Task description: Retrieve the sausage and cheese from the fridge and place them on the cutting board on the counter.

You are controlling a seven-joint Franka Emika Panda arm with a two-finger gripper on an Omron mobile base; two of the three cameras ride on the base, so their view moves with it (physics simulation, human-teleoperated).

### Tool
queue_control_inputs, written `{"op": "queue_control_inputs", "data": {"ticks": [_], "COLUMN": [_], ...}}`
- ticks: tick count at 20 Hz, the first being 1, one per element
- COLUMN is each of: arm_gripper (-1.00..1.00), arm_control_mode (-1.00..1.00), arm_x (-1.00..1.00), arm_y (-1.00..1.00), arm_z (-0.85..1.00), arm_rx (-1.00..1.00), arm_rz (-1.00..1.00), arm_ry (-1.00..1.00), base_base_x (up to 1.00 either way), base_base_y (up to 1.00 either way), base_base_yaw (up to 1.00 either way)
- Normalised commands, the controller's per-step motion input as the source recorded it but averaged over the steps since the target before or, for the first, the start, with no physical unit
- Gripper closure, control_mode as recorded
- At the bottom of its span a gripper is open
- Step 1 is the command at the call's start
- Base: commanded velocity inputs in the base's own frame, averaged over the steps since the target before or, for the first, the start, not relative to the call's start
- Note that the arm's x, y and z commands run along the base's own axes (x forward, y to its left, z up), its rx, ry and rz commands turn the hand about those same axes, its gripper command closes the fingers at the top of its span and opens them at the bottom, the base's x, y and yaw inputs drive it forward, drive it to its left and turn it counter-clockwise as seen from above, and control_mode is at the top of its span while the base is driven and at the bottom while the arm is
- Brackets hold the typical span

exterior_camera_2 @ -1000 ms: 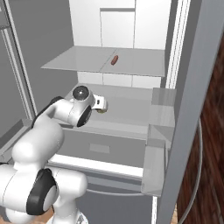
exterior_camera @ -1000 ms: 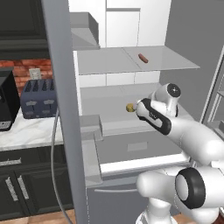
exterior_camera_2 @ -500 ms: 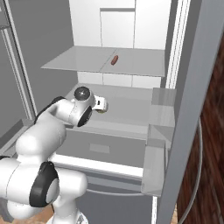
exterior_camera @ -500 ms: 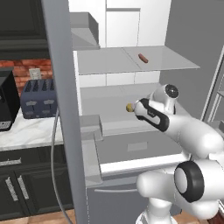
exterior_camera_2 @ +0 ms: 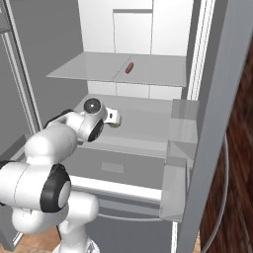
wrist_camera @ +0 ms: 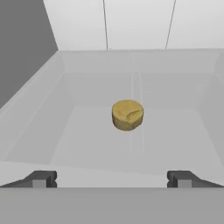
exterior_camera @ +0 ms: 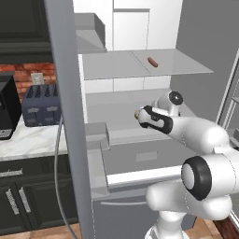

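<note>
The fridge [exterior_camera: 140, 74] stands open. On its upper shelf lies the reddish-brown sausage [exterior_camera: 151, 61] [exterior_camera_2: 129, 67]. The yellow-tan cheese [wrist_camera: 127, 115] rests on the middle shelf, its edge just showing past my hand [exterior_camera: 137, 113] [exterior_camera_2: 117, 124]. My gripper [wrist_camera: 112, 179] [exterior_camera: 141, 115] [exterior_camera_2: 114, 118] reaches into that shelf, above the cheese and a short way in front of it. It is open, the fingertips [wrist_camera: 41, 178] far apart with nothing between them. The marble counter [exterior_camera: 32, 140] lies left of the fridge. The cutting board is out of view.
The grey fridge door [exterior_camera: 65, 116] stands open on the left with bins [exterior_camera: 95, 135]; the other door with bins [exterior_camera_2: 180, 148] stands open on the right. A wide drawer front [exterior_camera: 140, 156] sits under the shelf. A toaster [exterior_camera: 42, 105] and a black appliance [exterior_camera: 7, 112] stand on the counter.
The arm's lower joints have shifted slightly. The hand stays nearly where it was in front of the cheese, jaws still open.
</note>
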Motion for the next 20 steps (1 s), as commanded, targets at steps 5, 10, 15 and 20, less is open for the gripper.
{"op": "queue_control_inputs", "data": {"ticks": [5, 10, 15, 20], "arm_gripper": [-1.0, -1.0, -1.0, -1.0], "arm_control_mode": [-1.0, -1.0, -1.0, -1.0], "arm_x": [0.12, 0.03, 0.02, 0.09], "arm_y": [0.0, 0.0, 0.0, 0.0], "arm_z": [0.0, -0.1, -0.15, -0.08], "arm_rx": [0.0, 0.0, 0.0, 0.0], "arm_rz": [-0.02, -0.03, -0.04, -0.03], "arm_ry": [0.0, 0.0, 0.0, 0.0], "base_base_x": [0.0, 0.0, 0.0, 0.0], "base_base_y": [0.0, 0.0, 0.0, 0.0], "base_base_yaw": [0.0, 0.0, 0.0, 0.0]}}
